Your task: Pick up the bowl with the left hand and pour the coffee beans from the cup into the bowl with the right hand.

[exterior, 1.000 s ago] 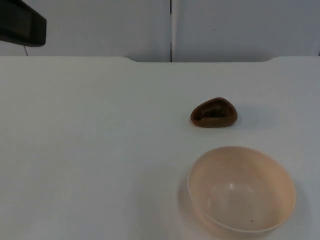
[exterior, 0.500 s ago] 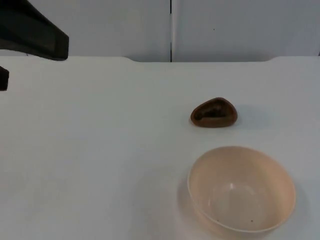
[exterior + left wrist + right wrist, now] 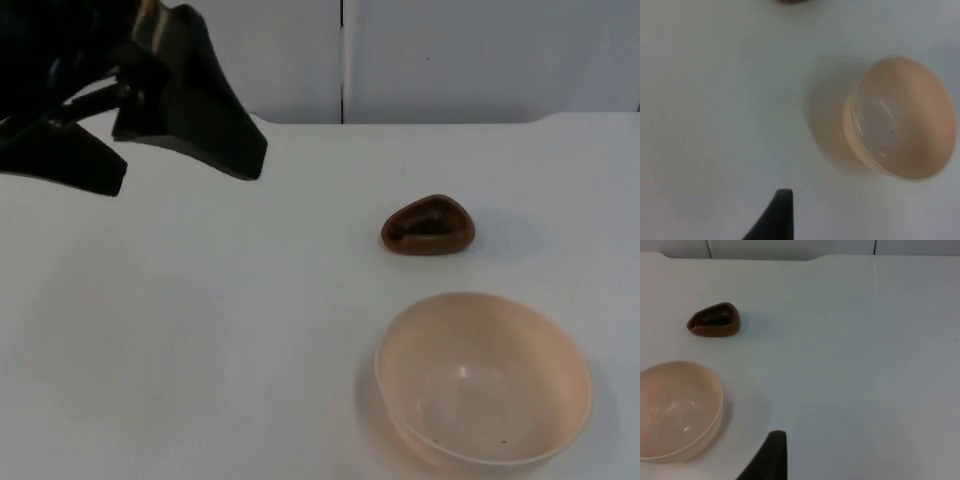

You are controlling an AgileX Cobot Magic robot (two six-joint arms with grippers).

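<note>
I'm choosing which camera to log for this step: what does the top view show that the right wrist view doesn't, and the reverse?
Top view alone: the left end effector, fingers spread, above the white table top near the grey partition wall. Right wrist view alone: one black fingertip of the waiting right arm. Both: the small brown wooden cup of coffee beans standing apart from the empty pale peach round bowl.

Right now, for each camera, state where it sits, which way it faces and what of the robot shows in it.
Top view: fixed above, looking down and forward over the white table to the grey partition wall; the left gripper reaches in, open, far from the bowl.
Left wrist view: on the left arm, looking down at the bowl; one black fingertip shows.
Right wrist view: on the waiting right arm, facing the cup and bowl; one fingertip shows.
Shared: all three see the bowl.
</note>
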